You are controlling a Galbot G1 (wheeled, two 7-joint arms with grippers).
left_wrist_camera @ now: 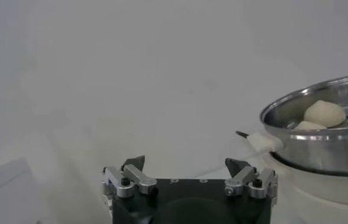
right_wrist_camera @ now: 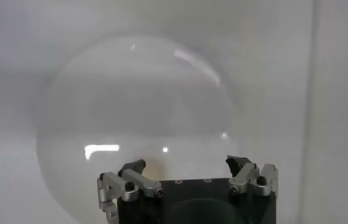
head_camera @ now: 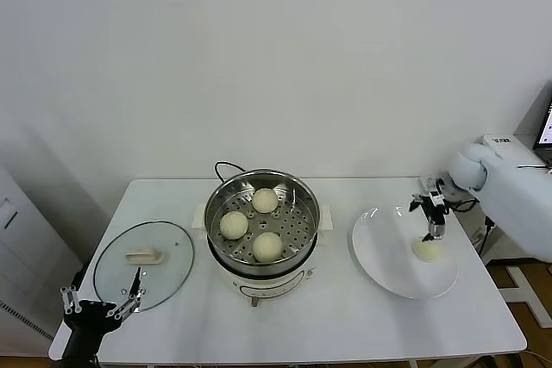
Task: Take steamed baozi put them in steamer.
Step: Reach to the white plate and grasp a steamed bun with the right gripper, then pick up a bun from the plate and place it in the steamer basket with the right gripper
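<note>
Head view: right pincer (head_camera: 430,232) above baozi (head_camera: 427,250)

A plain white wall (head_camera: 276,58) fills the back of the room, evenly lit and bare. A white rectangular table (head_camera: 345,325) with rounded corners stands against it. To the left, a pale grey cabinet (head_camera: 21,247) sits just beside the table's edge. At the far right, part of a lit screen (head_camera: 546,127) shows above a white surface, with brown floor (head_camera: 509,286) visible below it.

Three baozi (head_camera: 253,224) in steamer (head_camera: 304,196), one on plate (head_camera: 379,256)
</note>
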